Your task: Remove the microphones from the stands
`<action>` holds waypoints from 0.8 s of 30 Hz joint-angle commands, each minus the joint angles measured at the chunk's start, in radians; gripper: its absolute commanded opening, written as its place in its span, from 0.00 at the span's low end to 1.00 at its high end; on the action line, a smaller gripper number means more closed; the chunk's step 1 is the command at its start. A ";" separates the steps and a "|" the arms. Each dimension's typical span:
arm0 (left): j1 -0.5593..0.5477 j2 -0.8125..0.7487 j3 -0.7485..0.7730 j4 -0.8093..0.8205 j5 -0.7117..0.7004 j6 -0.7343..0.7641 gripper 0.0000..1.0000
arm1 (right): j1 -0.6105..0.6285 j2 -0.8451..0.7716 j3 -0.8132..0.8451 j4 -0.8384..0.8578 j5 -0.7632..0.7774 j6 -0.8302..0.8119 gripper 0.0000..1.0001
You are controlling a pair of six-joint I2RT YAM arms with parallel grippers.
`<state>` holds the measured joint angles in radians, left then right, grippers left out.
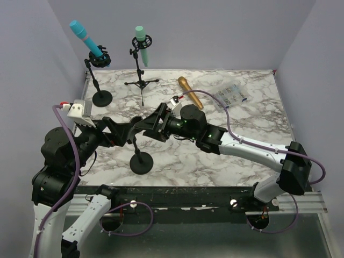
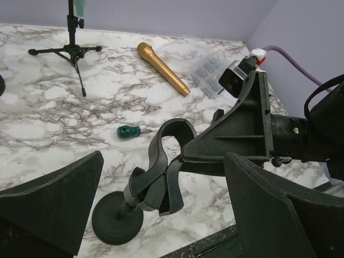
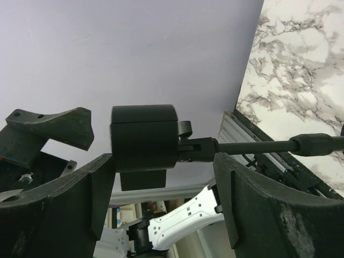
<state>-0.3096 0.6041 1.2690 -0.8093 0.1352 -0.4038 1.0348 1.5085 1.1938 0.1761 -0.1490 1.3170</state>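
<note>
Left gripper (image 2: 164,160): its dark fingers are filling the bottom corners of the left wrist view, with the jaws spread wide and gripping nothing.
Clip (image 2: 161,172): the empty black clip of the near stand is sitting just ahead, between those fingers.
Right gripper (image 3: 164,158): its jaws are straddling the same clip, released, with a gap showing on one side.
Near stand (image 1: 142,161): its round base is resting at 7 o'clock on the marble table (image 1: 252,134).
Gold microphone (image 1: 191,92): it is lying flat on the table at 12 o'clock, out of any stand and apart from both grippers.
Blue microphone (image 1: 86,36): it is sitting tilted in a round-based stand (image 1: 102,98) at 10 o'clock.
Mint microphone (image 1: 142,45): it is standing upright in a tripod stand (image 1: 142,83) at 11 o'clock.
Clear packet (image 1: 232,97): it is lying at 1 o'clock, near the gold microphone.
Small green object (image 2: 129,130): it is lying on the marble between the clip and the gold microphone.
</note>
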 commanded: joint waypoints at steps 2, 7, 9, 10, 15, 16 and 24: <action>-0.001 -0.003 -0.018 0.016 0.015 0.019 0.96 | 0.008 0.036 0.009 0.042 -0.019 0.000 0.79; -0.002 -0.006 -0.025 0.016 0.019 0.025 0.96 | 0.006 0.070 0.001 0.073 -0.042 0.020 0.68; -0.001 -0.010 -0.031 0.019 0.017 0.029 0.96 | 0.008 0.079 -0.002 0.084 -0.053 0.029 0.64; -0.001 -0.010 -0.034 0.019 0.017 0.030 0.96 | 0.008 0.080 -0.005 0.090 -0.054 0.033 0.63; -0.001 -0.011 -0.042 0.019 0.021 0.031 0.96 | 0.006 0.069 -0.025 0.096 -0.039 0.042 0.46; -0.001 -0.011 -0.044 0.020 0.022 0.031 0.96 | 0.006 0.065 -0.035 0.096 -0.034 0.052 0.44; -0.001 -0.041 -0.081 0.027 0.017 0.025 0.96 | 0.006 0.059 -0.125 0.101 -0.019 0.074 0.36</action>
<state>-0.3096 0.5846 1.2091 -0.8040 0.1360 -0.3855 1.0344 1.5490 1.1431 0.3603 -0.1783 1.3914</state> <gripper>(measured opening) 0.970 0.482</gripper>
